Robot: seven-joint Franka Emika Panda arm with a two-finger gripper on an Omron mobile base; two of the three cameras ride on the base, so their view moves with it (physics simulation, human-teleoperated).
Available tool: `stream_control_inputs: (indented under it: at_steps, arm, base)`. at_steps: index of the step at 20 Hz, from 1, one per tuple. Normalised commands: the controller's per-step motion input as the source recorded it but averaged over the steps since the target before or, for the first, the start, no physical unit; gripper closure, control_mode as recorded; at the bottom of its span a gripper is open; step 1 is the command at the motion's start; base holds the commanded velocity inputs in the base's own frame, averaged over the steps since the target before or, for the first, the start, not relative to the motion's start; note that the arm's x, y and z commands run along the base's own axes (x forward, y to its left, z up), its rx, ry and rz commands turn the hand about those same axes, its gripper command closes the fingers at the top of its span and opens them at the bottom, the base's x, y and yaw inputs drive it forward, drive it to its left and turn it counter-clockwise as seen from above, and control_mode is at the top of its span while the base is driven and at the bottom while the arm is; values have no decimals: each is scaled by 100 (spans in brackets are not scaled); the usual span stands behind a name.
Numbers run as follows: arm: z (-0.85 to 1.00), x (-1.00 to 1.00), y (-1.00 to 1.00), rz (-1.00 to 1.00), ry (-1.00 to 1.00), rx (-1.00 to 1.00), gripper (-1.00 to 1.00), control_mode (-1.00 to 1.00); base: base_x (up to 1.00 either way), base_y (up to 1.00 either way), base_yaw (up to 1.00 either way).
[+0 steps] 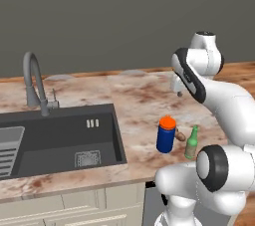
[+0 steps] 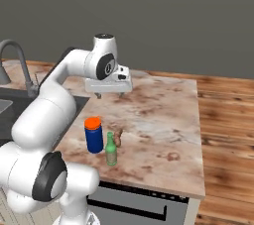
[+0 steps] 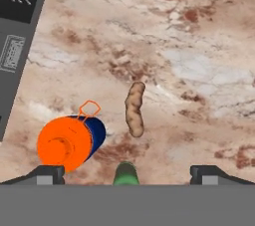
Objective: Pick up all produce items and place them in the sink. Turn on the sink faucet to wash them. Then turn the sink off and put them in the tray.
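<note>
Hovering high over the mottled brown marble table (image 2: 163, 115), the white robot arm's two-finger gripper (image 2: 110, 93) hangs with its jaws spread wide and nothing between them, pointing down at the cluster of things near the table's front edge. The single produce item, a small lumpy orange-brown piece (image 3: 134, 109), lies at the centre of the hand view, just beside a squat dark-blue jar with an orange lid (image 3: 69, 141) at lower left and a slim green glass bottle (image 3: 125, 172) at the bottom edge. In the left base view the same piece (image 1: 180, 136) sits between the jar (image 1: 166, 134) and the bottle (image 1: 191, 143), at centre right. The dark grey recessed sink (image 1: 60, 140) fills the left of that frame, well apart from the produce, with the tall grey gooseneck faucet (image 1: 34, 83) behind it at upper left.

The likely trouble is crowding: a descent slightly off line could clip the bottle and topple it, or nudge the jar, because both neighbours stand taller than the low-lying target. The piece's knobbly, elongated shape could also let it roll or slip out unless the jaws close across its narrow width.
</note>
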Motion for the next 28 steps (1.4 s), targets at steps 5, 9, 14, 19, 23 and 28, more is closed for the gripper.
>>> stream_control_inputs:
  at_steps: [5,9,14,19,23,28]
  arm:
    - [-30,0,0,0,7,0,-100,-100]
    - [-33,3,0,0,0,1,-100,-100]
    - [-33,8,0,0,0,2,-100,-100]
    - [-21,17,-1,0,1,1,-100,-100]
    - [-16,30,0,-1,3,0,-100,-100]
    - [-8,28,-1,-3,6,0,-100,-100]
  base:
    - [0,0,0]
    - [0,0,0]
    - [0,0,0]
    - [0,0,0]
    - [0,0,0]
    - [0,0,0]
